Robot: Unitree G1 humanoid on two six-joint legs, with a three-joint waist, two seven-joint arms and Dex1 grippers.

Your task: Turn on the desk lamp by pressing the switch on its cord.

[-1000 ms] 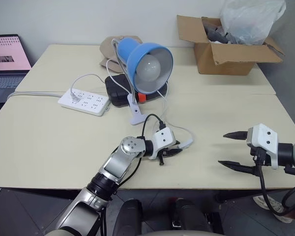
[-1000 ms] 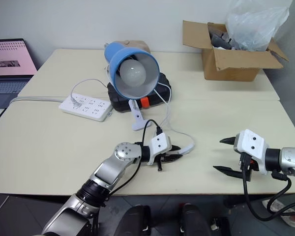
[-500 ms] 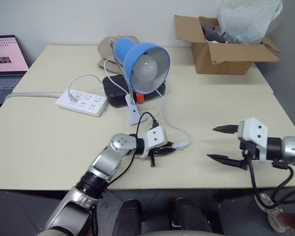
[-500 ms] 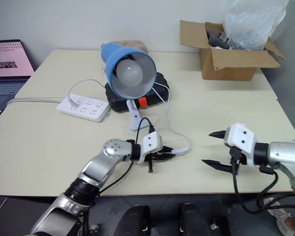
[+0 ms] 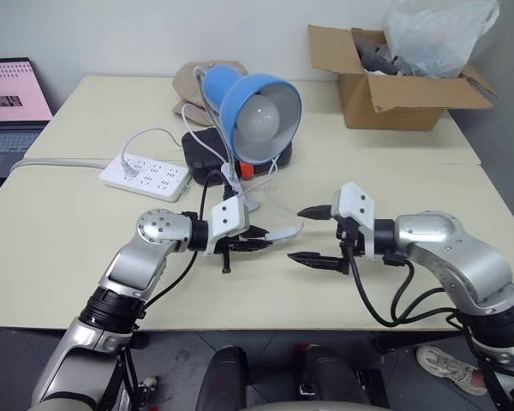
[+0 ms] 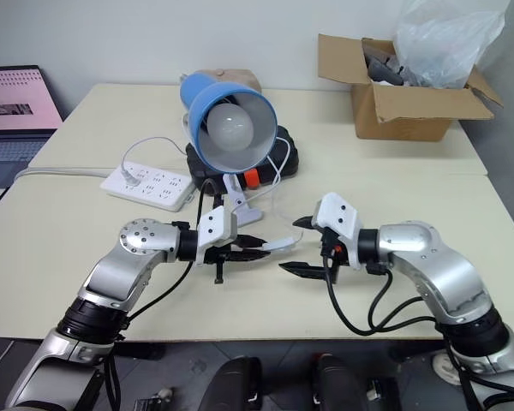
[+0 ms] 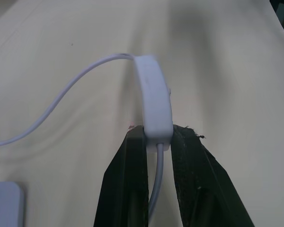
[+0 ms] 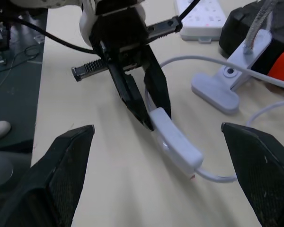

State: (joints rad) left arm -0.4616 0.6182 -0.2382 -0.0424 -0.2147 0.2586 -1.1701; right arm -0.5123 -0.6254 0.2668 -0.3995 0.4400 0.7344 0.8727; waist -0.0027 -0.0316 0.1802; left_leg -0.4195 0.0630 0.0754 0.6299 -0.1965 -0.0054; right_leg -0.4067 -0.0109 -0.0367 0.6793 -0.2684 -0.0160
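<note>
- The table point(image 5: 86, 257) is pale and wide, with bare top in front of both arms right to the near edge. That leaves open room for the hands to work low and close together, though the near edge lies not far under the arms.
- The cardboard box point(image 5: 394, 90) sits at the far right corner, well apart from the work and no hindrance.
- The desk lamp point(image 5: 257, 116) stands mid-table on its white clip base, the blue shade tipped toward the robot and the bulb unlit, so the task looks not yet done.
- The power strip point(image 5: 146, 177) and a black case point(image 5: 207, 154) lie just beside and behind the lamp, crowding the far side.
- The right gripper point(image 5: 315, 235) hangs just right of the switch, its two fingers spread wide, pointed at the left one, seemingly placed so that it can come in and press.
- The left gripper point(image 5: 255, 244) is pinched on one end of the switch, holding it raised off the table, probably to steady it for a push.
- The cord point(image 5: 278, 175) loops thin and white from the lamp down to the left gripper; the slack looks short, so pulling further risks tugging the lamp.
- The switch point(image 7: 153, 101), a small white bar on the cord, juts free beyond the fingertips point(image 7: 130, 156) toward the right gripper.
</note>
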